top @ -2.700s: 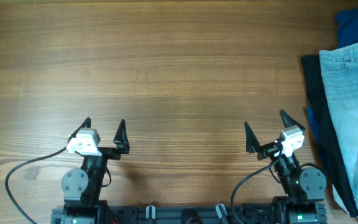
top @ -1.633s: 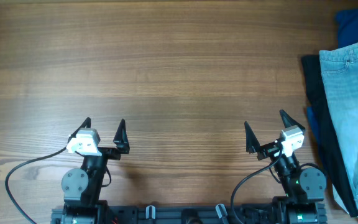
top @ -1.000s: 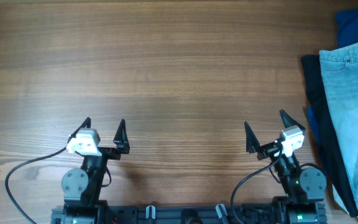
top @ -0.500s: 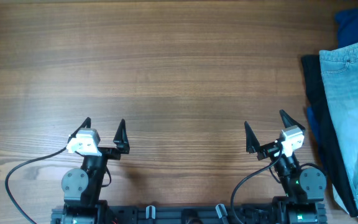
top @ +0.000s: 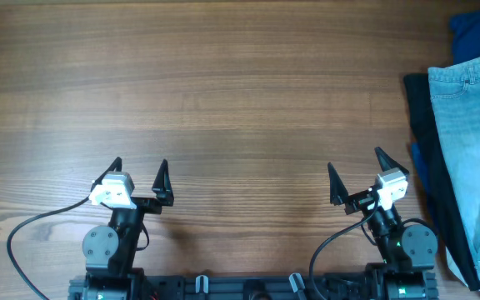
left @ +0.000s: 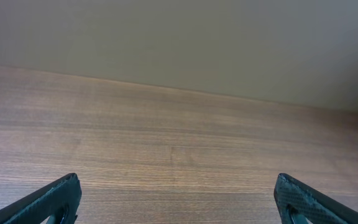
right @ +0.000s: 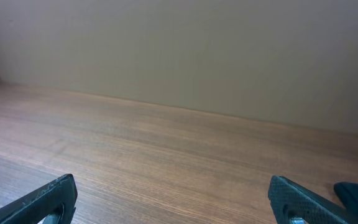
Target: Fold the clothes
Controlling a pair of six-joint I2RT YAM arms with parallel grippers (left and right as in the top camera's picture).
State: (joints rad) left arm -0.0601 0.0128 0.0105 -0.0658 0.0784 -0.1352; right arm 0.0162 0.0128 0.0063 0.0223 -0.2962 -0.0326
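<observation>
The light blue denim shorts (top: 473, 158) lie at the table's far right edge, partly cut off by the frame, on top of other cloth. My left gripper (top: 138, 172) is open and empty near the front left. My right gripper (top: 355, 174) is open and empty near the front right, a short way left of the shorts. Both wrist views show only bare wood between the wide-apart fingertips (left: 61, 193) (right: 51, 193); the shorts are not seen there.
A black garment (top: 423, 125) lies under the shorts, its edge showing at their left. A dark royal-blue cloth (top: 477, 33) sits at the back right corner. The wooden table (top: 223, 100) stretches left of the pile. A wall rises behind the table's far edge.
</observation>
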